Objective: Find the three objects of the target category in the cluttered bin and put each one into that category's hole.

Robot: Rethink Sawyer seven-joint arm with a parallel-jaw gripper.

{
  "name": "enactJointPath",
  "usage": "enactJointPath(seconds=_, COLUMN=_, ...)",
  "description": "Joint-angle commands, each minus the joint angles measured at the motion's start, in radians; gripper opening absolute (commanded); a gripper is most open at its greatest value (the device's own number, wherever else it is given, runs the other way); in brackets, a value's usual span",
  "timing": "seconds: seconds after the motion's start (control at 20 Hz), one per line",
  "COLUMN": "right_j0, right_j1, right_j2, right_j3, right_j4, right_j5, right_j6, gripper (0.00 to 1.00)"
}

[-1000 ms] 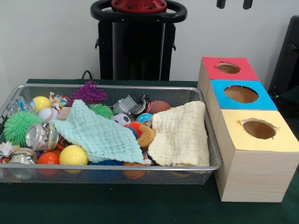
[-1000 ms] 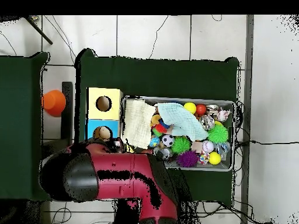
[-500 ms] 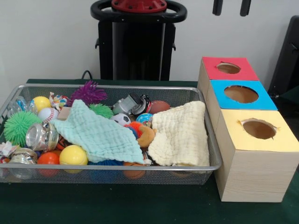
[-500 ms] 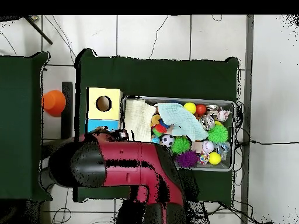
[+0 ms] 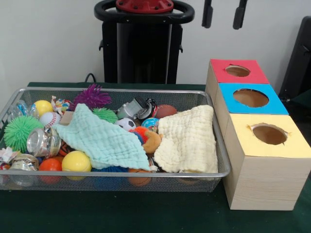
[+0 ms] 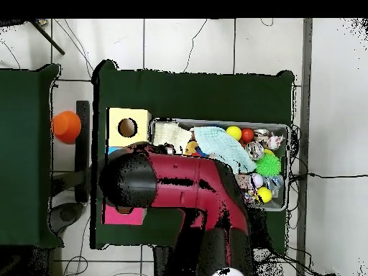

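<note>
Wire bin full, gripper high above

Gripper (image 5: 224, 14) hangs at top w/ two fingers spread, holding nothing, above the bin's (image 5: 116, 173) far right corner, nr the red box (image 5: 237, 71). Target category unknown, so can't tell which toys count; the clutter lies below and left of gripper. Count: 3 boxes w/ 1 hole each (red, blue (image 5: 250, 98), yellow (image 5: 268, 134)); 2 cloths, mint (image 5: 103, 140) & cream (image 5: 188, 138), covering toys.
</note>
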Motion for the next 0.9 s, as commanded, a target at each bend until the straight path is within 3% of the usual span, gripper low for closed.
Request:
enactJointPath(seconds=0.05, right_j0=-0.085, right_j1=0.055, right_j2=0.063, right_j3=-0.028, right_j4=0.012, right_j5=0.021, right_j6=0.043, gripper=1.0)
enactJointPath(seconds=0.4, right_j0=-0.168, right_j1=0.073, right_j2=0.102, right_j3=-0.049, right_j4=0.032, right_j5=0.034, right_j6=-0.004, gripper=1.0)
enactJointPath(seconds=0.9, right_j0=-0.248, right_j1=0.045, right_j2=0.144, right_j3=0.013, right_j4=0.021, right_j5=-0.016, right_j6=-0.038, gripper=1.0)
